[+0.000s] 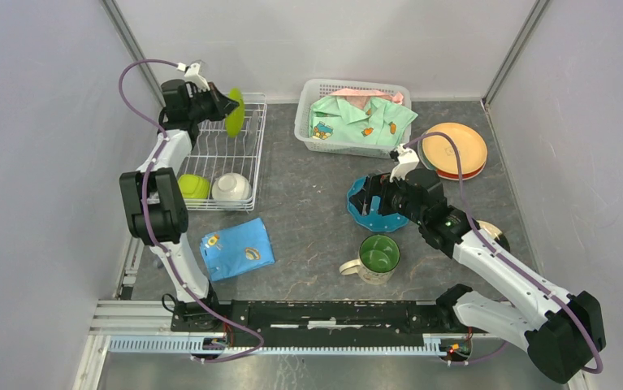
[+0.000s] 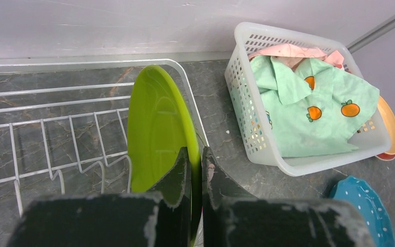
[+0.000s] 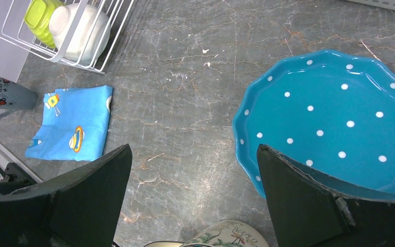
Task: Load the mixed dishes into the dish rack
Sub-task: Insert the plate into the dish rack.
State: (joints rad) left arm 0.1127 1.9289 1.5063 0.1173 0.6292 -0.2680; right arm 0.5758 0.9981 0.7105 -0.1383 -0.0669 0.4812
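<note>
Arms (image 1: pixel 486 252) extended, left end effector (image 2: pixel 195 154) pinching lime-green plate (image 2: pixel 156 128) at dish rack (image 1: pixel 218 154), right end effector (image 3: pixel 192 154) wide

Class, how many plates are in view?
5: lime-green plate in the dish rack, in the left pincer; blue dotted plate below the right pincer; orange plate stacked on red plate, far right; cream plate mostly hidden behind the right arm.

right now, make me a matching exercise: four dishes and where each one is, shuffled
1 lime-green plate
2 blue dotted plate
3 white bowl
4 mug

A in the dish rack's near end
B standing upright on the table
C on edge, pinched by the left gripper
D flat on the table below the open right gripper

Pairs: 1-C, 2-D, 3-A, 4-B
</note>
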